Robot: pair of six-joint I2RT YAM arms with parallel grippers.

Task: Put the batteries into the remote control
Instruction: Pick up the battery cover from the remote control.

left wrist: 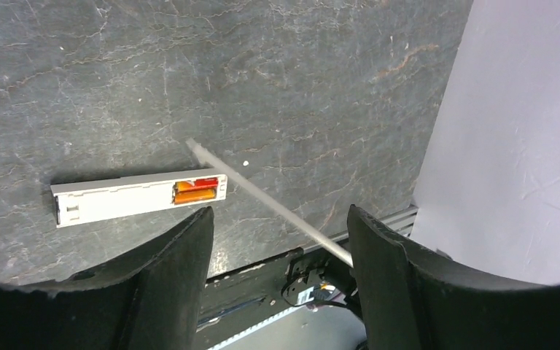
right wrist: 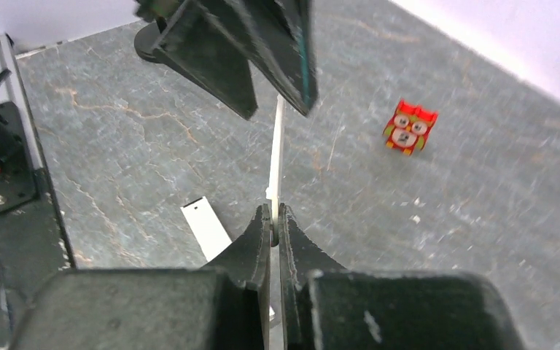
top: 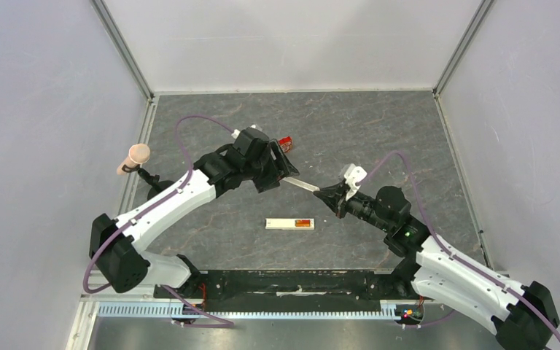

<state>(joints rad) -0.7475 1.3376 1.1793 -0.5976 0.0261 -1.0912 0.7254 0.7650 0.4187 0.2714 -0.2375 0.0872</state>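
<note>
Right end effector (right wrist: 275, 219) is clamping tight on one end of the thin white cover strip (right wrist: 278, 153), fingers pinched together, and is holding it in the air above the desk (top: 379, 131). Left end effector (left wrist: 278, 213) is sitting released with fingers spread wide. The strip's far end is running into that gap, and neither finger seems to be touching it, though the overhead view is too small to settle this. Below the strip, in the lower middle of the overhead frame, the remote control (left wrist: 117, 200) is lying flat on the desk with its recess face up. The batteries (left wrist: 193, 192) are showing side by side inside the recess at its right end, one orange and one redder. Loading looks done, judging by that. What is left is probably fitting the cover strip over the open recess, and the strip is nowhere near the remote's slot yet. In the overhead view the left arm is reaching from the lower left up to frame centre with its elbow bent. The right arm is coming in from the lower right, and the two wrists are pointing at each other. A small red box (right wrist: 406, 127) is sitting in the upper right of the right wrist view, well apart from the remote.
</note>
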